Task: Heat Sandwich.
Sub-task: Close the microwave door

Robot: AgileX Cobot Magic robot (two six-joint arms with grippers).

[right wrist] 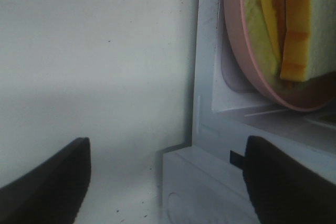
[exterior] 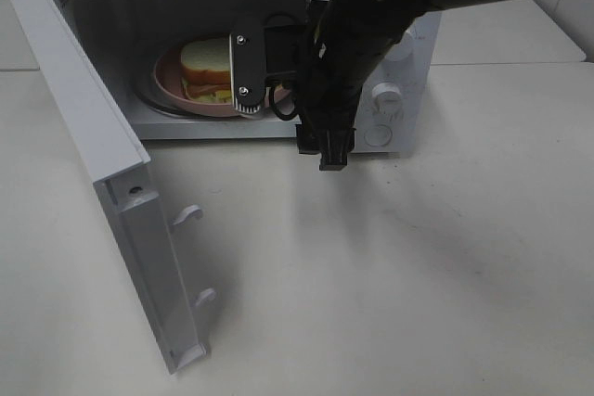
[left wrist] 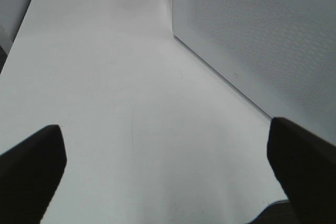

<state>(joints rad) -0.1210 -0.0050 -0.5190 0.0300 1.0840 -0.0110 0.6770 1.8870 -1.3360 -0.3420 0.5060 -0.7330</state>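
the sandwich (exterior: 206,62) lies on the round pink plate (exterior: 167,81) inside the white microwave (exterior: 419,122), toward the left half of the cavity as the high camera sees it, with white bread on top and yellow-green filling showing at its near edge; the plate sits on the cavity floor, just behind the front sill. the microwave door (exterior: 102,136) stands swung wide to the left, its 2 latch hooks (exterior: 187,215) pointing out over the white table (exterior: 418,275). the right arm comes in from the upper right and hangs in front of the opening, hiding the right part of the cavity and part of the control panel, where 2 knobs show beside it. the right gripper (right wrist: 165,150) has its jaws spread well apart and grips nothing; between its dark fingers (right wrist: 52,182) only the table and the microwave's lower front edge appear, with the plate rim and sandwich close beyond. the left gripper (left wrist: 164,127) is spread as wide, empty, over bare table beside a white dotted panel (left wrist: 252,35); it is out of the high camera's sight
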